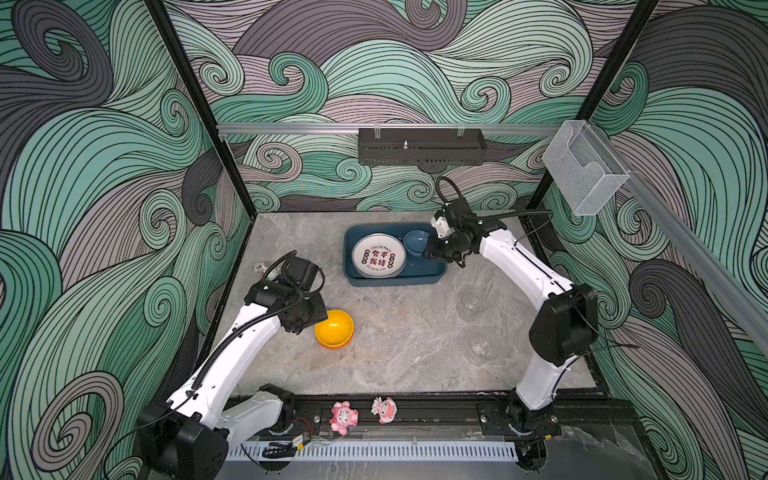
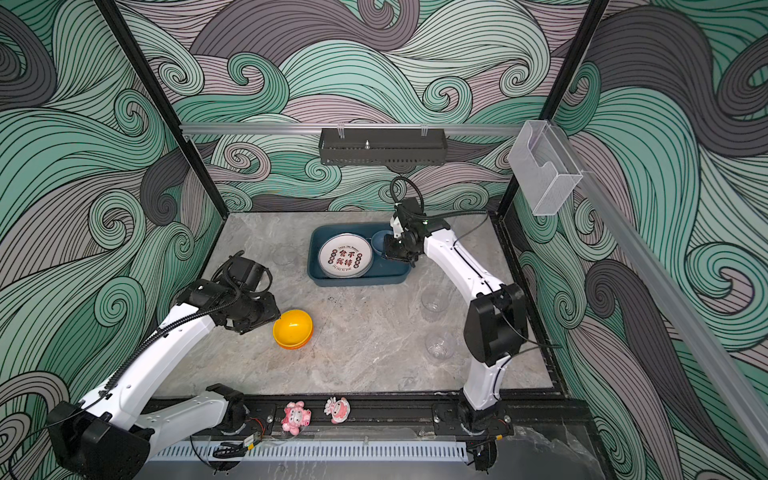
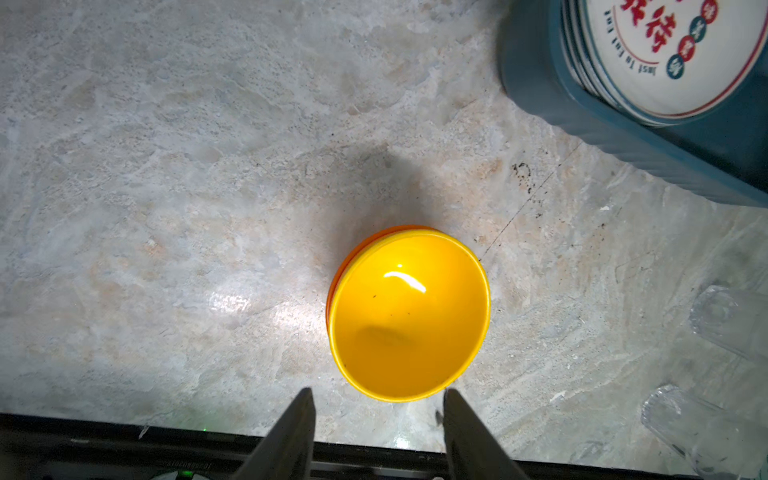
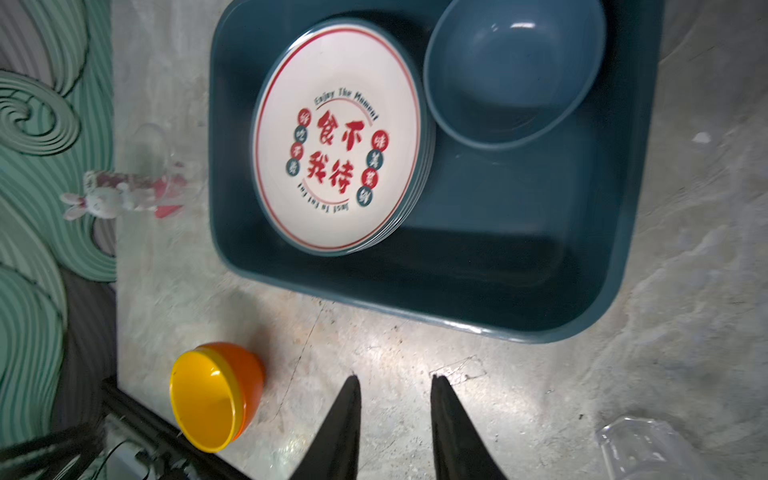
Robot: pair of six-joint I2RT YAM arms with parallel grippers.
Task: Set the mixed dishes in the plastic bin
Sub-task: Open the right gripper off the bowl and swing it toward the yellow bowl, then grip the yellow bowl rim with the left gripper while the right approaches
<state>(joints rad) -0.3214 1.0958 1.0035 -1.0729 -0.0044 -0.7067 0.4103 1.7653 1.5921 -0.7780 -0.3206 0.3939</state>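
The teal plastic bin (image 1: 395, 279) stands at the back middle of the table. Inside it lie a stack of white lettered plates (image 1: 378, 255) and a blue bowl (image 1: 415, 243). A yellow bowl (image 3: 409, 316) nested in an orange bowl (image 4: 245, 374) rests on the table, left of centre. My left gripper (image 3: 378, 390) is open, its fingertips in the air well above the bowls, just short of the yellow bowl's near rim. My right gripper (image 4: 395, 377) hangs open and empty high over the table, just in front of the bin. Two clear glasses (image 1: 473, 299) (image 1: 484, 347) stand at the right.
A faint clear glass (image 2: 284, 254) and a small bunny figurine (image 4: 104, 199) sit by the left wall. Two pink figurines (image 1: 344, 417) (image 1: 384, 409) lie on the front rail. A black shelf (image 1: 422, 147) and a clear box (image 1: 586, 170) hang on the walls.
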